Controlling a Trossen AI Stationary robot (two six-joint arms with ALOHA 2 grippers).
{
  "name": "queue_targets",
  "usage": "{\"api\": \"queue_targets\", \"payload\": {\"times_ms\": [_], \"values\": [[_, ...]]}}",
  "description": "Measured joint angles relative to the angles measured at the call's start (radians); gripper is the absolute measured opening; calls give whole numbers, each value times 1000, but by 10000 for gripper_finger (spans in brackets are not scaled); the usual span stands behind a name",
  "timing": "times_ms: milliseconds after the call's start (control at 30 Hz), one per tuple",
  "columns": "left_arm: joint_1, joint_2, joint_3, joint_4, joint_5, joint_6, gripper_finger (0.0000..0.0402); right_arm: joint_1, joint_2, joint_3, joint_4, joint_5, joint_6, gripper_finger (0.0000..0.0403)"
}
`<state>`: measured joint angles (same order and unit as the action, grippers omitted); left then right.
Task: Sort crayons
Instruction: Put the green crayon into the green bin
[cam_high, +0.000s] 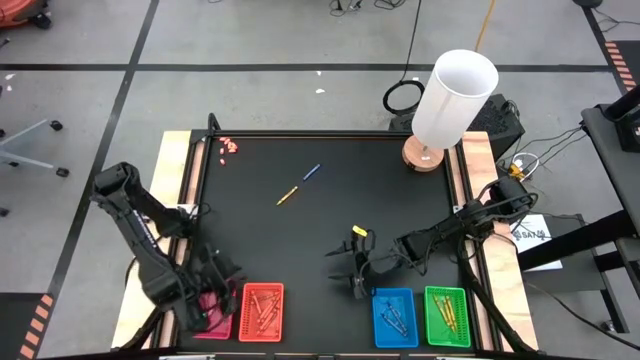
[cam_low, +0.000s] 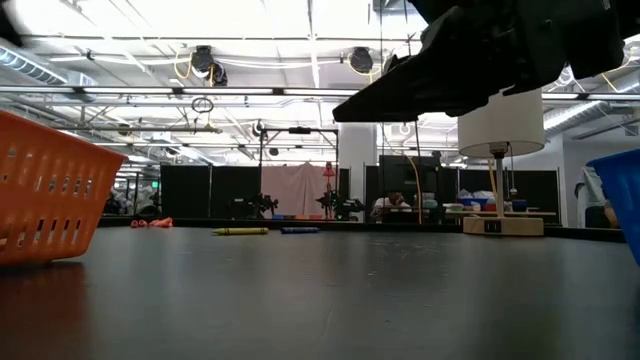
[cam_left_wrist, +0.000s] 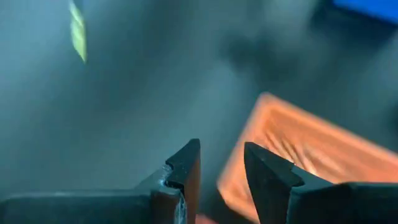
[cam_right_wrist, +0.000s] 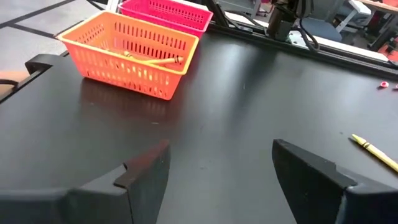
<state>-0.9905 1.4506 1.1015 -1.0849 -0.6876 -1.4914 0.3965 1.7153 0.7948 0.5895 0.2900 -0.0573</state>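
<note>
Looking down from above, two crayons remain loose on the black table (cam_high: 300, 240): a yellow crayon (cam_high: 288, 196) and, just beyond it, a blue crayon (cam_high: 312, 172), lying near end to end toward the far side, well apart from the four trays along the near edge. The left gripper (cam_high: 215, 300) hangs over the pink tray (cam_high: 216, 325), next to the orange tray (cam_high: 262, 312) with its sorted sticks; the right gripper (cam_high: 352, 272) sits near the blue tray (cam_high: 395, 317) and green tray (cam_high: 447, 316), fingers spread. At table level, the yellow crayon (cam_low: 240, 231) and blue crayon (cam_low: 299, 230) lie flat far off, with the lamp (cam_low: 500, 150) behind. From the left wrist, the left gripper (cam_left_wrist: 222, 169) shows a narrow gap between its fingers and nothing visible in it, the orange tray (cam_left_wrist: 298, 149) just beyond. From the right wrist, the right gripper (cam_right_wrist: 221, 165) is wide open and empty, the yellow crayon (cam_right_wrist: 375, 152) off to one side. I'd say a drop-off is just finished or finishing; next, an arm must reach out to one of the two loose crayons, line its fingers across the stick and close.
</note>
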Motion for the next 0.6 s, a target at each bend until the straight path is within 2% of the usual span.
{"api": "queue_targets", "payload": {"times_ms": [233, 433, 600], "values": [[181, 0, -8, 13, -256, 230, 123, -6, 13, 0, -5, -2, 16, 265], [361, 0, -48, 36, -346, 374, 123, -5, 13, 0, -5, -3, 19, 265], [492, 0, -109, 143, -408, 506, 123, -5, 13, 0, -8, -3, 19, 265]]}}
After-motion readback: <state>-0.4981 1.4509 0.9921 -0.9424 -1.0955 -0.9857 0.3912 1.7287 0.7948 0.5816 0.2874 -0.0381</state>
